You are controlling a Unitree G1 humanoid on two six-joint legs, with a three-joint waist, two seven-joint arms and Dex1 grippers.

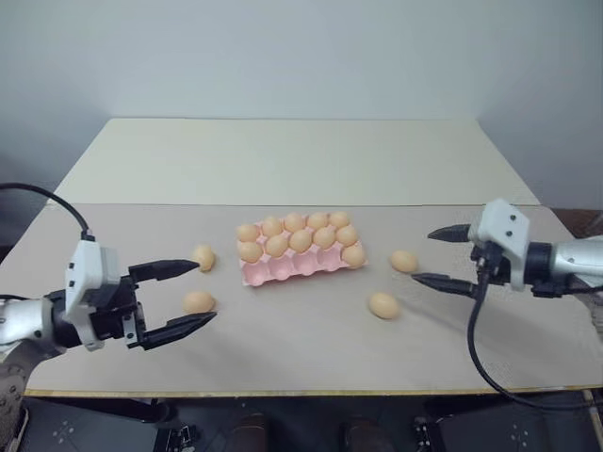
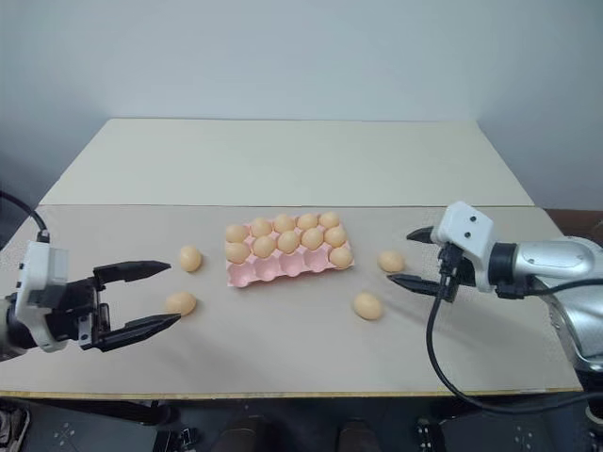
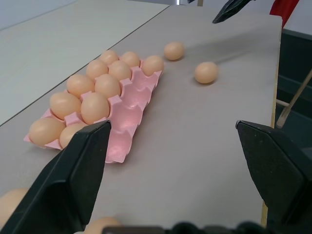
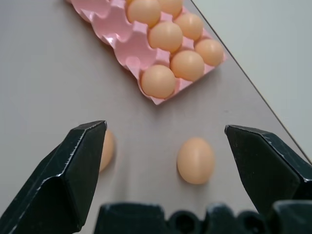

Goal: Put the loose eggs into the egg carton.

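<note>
The pink egg carton (image 1: 283, 270) lies mid-table, its two far rows and right end filled with several eggs and the near cups bare. Two loose eggs (image 1: 203, 257) (image 1: 199, 301) lie left of it and two (image 1: 403, 261) (image 1: 382, 305) right of it. My left gripper (image 1: 206, 292) hovers open at the left pair, the nearer egg showing between its fingertips. My right gripper (image 1: 421, 255) is open, its tips just right of the upper right egg, which sits between the fingers in the right wrist view (image 4: 195, 160). The other right egg (image 4: 108, 148) is half hidden behind a finger.
The carton rests on a grey-beige board (image 1: 301, 348) whose front edge runs close below both grippers. A cream tabletop (image 1: 292, 160) extends behind it to the wall. A black cable (image 1: 476, 348) hangs from my right wrist over the front right of the board.
</note>
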